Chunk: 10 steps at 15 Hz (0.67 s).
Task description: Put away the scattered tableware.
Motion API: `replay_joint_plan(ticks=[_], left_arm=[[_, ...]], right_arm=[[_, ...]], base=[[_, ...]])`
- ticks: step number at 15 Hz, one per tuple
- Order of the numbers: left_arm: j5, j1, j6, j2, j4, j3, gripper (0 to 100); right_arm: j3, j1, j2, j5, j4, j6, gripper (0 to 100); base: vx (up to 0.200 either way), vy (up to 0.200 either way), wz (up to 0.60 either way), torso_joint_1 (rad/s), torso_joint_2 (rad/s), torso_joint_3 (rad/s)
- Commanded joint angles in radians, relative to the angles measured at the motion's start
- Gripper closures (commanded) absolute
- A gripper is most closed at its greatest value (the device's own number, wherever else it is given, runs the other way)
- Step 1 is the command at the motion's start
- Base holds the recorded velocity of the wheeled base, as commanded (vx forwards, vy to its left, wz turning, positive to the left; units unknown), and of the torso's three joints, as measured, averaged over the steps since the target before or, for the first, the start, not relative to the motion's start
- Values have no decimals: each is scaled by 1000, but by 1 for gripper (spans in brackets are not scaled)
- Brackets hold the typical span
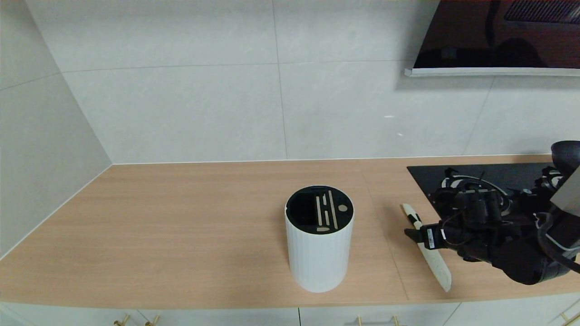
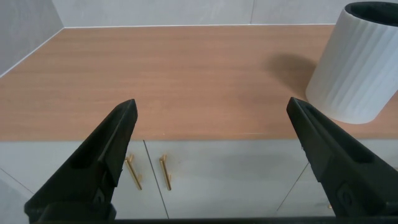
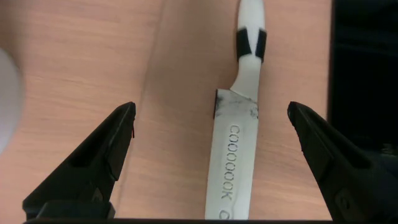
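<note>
A white knife (image 1: 436, 263) with a black band on its handle lies flat on the wooden counter, right of a white ribbed holder (image 1: 319, 244) whose black top has slots. My right gripper (image 1: 419, 235) hovers over the knife, open. In the right wrist view the knife (image 3: 233, 149) lies between the two spread fingers, near where the blade meets the handle, with the right gripper (image 3: 211, 109) above it. My left gripper (image 2: 211, 106) is open with nothing in it, out past the counter's front edge. The holder (image 2: 357, 62) stands ahead of it, off to one side.
A black cooktop (image 1: 498, 174) is set into the counter just behind the knife, with a dark range hood (image 1: 494, 36) on the wall above. Cabinet doors with brass handles (image 2: 165, 171) run below the counter's front edge. Bare wooden counter (image 1: 190, 213) spreads left of the holder.
</note>
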Motion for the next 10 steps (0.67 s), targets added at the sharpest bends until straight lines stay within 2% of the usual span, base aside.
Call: replay_joint_plan(ticks=[1,6,10], left_arm=[[0,0,0,2,0,0,0],[0,0,0,2,0,0,0],[0,0,0,2,0,0,0]], right_arm=[[-10,-4,50,0,-9,9,0],[-19,-4,95,-2,-12,17,0],[-32,-15,159,-28,-72,17,0]], base=[[0,0,0,0,0,0],[0,0,0,0,0,0],[0,0,0,0,0,0]])
